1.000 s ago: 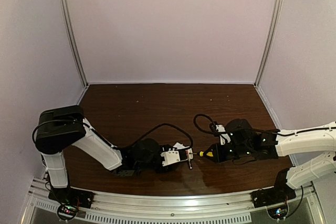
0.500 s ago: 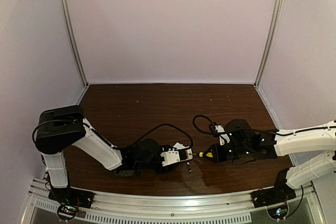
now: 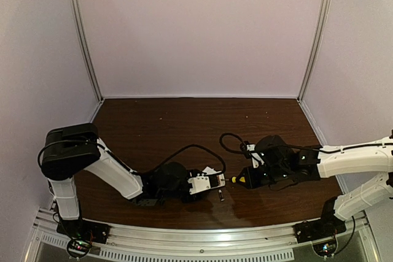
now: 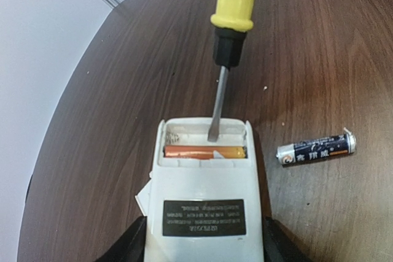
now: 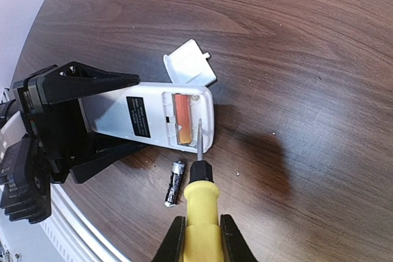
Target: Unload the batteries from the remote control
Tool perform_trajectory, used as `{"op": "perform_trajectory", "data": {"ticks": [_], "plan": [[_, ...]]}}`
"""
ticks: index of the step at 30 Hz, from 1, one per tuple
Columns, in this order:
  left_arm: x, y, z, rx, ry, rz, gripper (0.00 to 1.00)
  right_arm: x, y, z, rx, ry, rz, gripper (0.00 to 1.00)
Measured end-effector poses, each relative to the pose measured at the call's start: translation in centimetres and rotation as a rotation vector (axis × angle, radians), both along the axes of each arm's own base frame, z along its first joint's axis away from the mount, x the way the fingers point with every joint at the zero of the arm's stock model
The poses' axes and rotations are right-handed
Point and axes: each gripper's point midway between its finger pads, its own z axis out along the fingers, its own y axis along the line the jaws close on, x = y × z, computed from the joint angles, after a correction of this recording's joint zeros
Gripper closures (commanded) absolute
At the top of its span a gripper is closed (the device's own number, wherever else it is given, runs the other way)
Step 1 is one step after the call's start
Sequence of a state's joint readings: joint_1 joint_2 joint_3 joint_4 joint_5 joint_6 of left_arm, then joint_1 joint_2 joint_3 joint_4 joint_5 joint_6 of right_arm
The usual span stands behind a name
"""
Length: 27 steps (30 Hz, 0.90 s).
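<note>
On the top view, my left end effector (image 3: 198, 186) grips the white remote control (image 3: 210, 182) at the near middle of the table (image 3: 184, 121). My right end effector (image 3: 247, 179) is clamped on the yellow-handled screwdriver (image 3: 236, 180).

On the left wrist view, the remote lies back-up with its compartment open. An orange battery (image 4: 202, 151) sits inside, the screwdriver tip at its edge. A dark battery (image 4: 316, 148) lies loose on the table just beside it.

On the right wrist view, the white cover (image 5: 190, 62) rests against the remote's edge.
</note>
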State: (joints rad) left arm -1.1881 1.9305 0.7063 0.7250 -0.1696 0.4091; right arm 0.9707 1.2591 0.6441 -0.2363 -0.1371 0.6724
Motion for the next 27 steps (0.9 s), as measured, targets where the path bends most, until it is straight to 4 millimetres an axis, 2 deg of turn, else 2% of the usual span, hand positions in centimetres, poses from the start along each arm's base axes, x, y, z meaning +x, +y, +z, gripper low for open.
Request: {"op": "perform_trajectory", "data": {"ticks": [13,17,22,27], "plan": [[0.1,-0.1,0.2,-0.011,0.002,0.005,1.00,-0.3,0.0,1.0,-0.027,-0.017,0.002,1.00],[0.1,-0.1,0.2,-0.011,0.000,0.010,1.00,-0.5,-0.3,2.6,0.009,-0.040,0.001,1.00],[0.2,-0.1,0.7,-0.022,-0.001,0.015,1.00,-0.5,-0.4,5.8,0.095,-0.096,-0.001,1.00],[0.3,-0.2,2.0,-0.056,-0.011,0.019,1.00,-0.6,-0.7,6.9,0.130,-0.124,-0.007,1.00]]}}
